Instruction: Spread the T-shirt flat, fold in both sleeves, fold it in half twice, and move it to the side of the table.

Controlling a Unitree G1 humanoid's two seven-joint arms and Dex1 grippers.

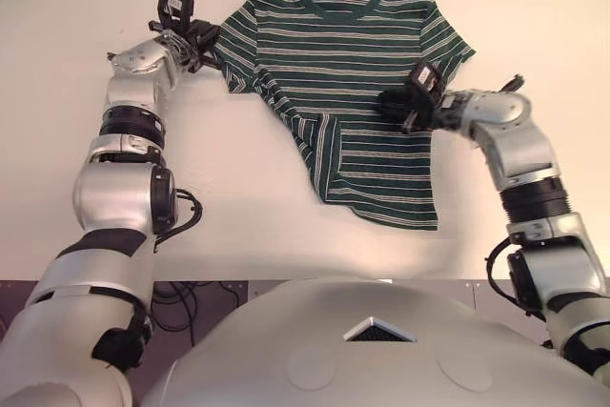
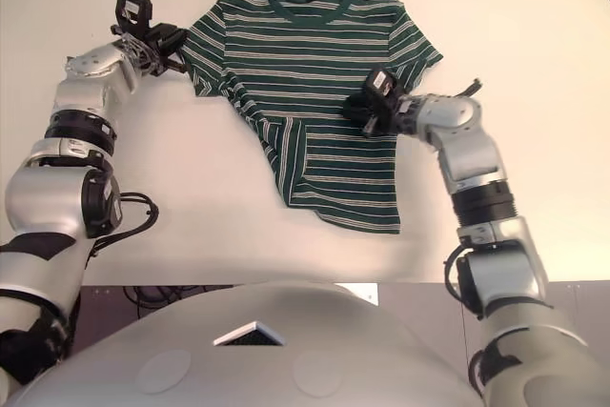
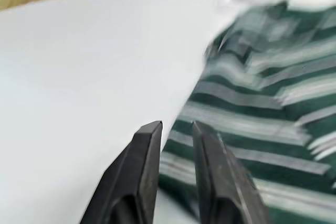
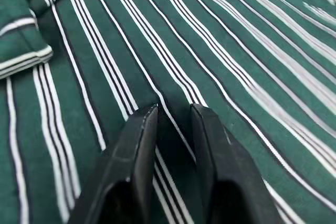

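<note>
Nearest the robot lies the hem of the dark green, white-striped cotton T-shirt (image 1: pixel 355 69). Its long axis runs away over the plain white surface (image 1: pixel 238 202) to the collar at the far end, slanting slightly so the hem sits toward the right arm. The hem's left corner is rumpled inward, so the shirt is not yet flat. The right gripper (image 1: pixel 405 109) rests on the shirt's body, with the rumple inward and nearer. I judge this arm closer to it. Farther off, the left gripper (image 1: pixel 204 41) touches the left sleeve's outer edge, cloth inward of it. Whether either gripper pinches fabric, I cannot tell.
</note>
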